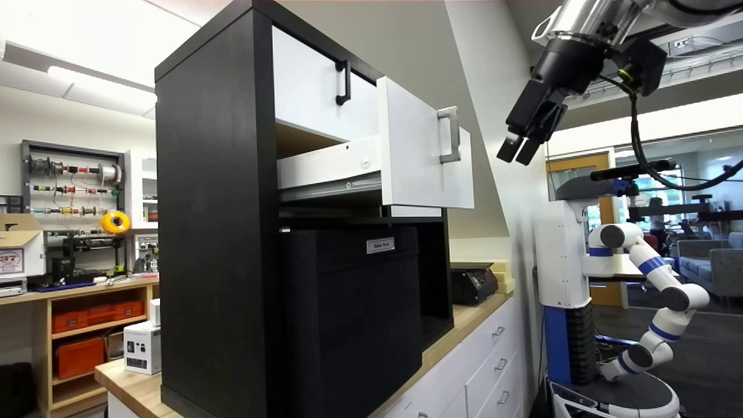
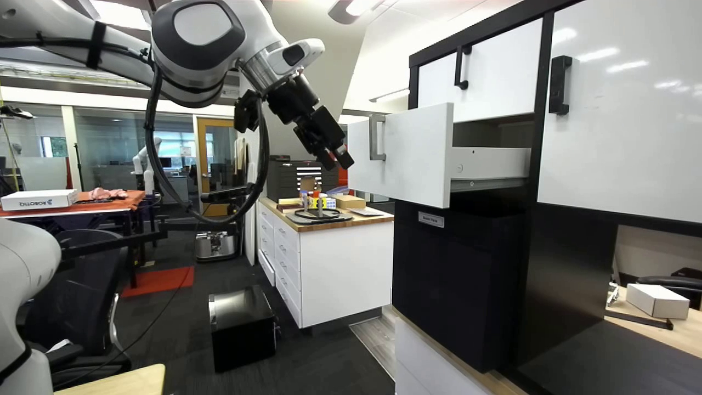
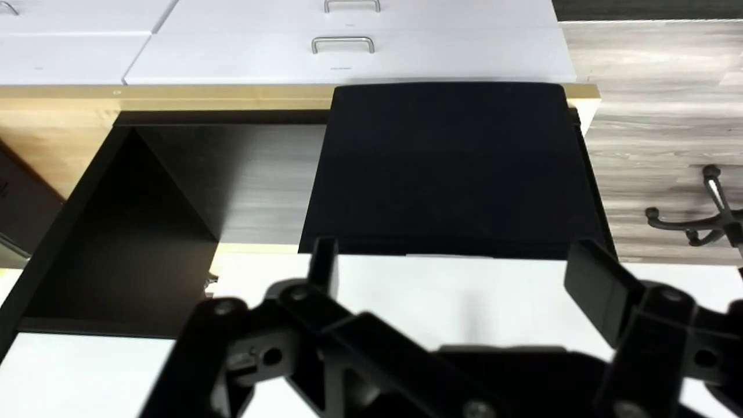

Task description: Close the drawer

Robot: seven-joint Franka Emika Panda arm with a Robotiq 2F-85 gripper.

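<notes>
The inside of the drawer (image 1: 418,145) is hidden in both exterior views. The arm (image 1: 592,23) is cut off at upper right in an exterior view, and the label (image 1: 380,245) at centre is too small to read. In the wrist view the bottom edge crops the blurred gripper (image 3: 455,270), and the right edge cuts a wheeled base (image 3: 728,222).

1. At upper middle in an exterior view, we see the white drawer (image 1: 409,145) with a silver-grey handle (image 1: 455,134).
2. Left of centre there, we see a black cabinet (image 1: 209,232).
3. At upper right, we see a mostly black gripper (image 1: 517,150).
4. At lower right, we note a white robot arm (image 1: 662,278) with blue bands.
5. At lower left, we find orange cases (image 1: 80,355).
6. Right in the wrist view, we see streaked pale-grey flooring (image 3: 656,145).
</notes>
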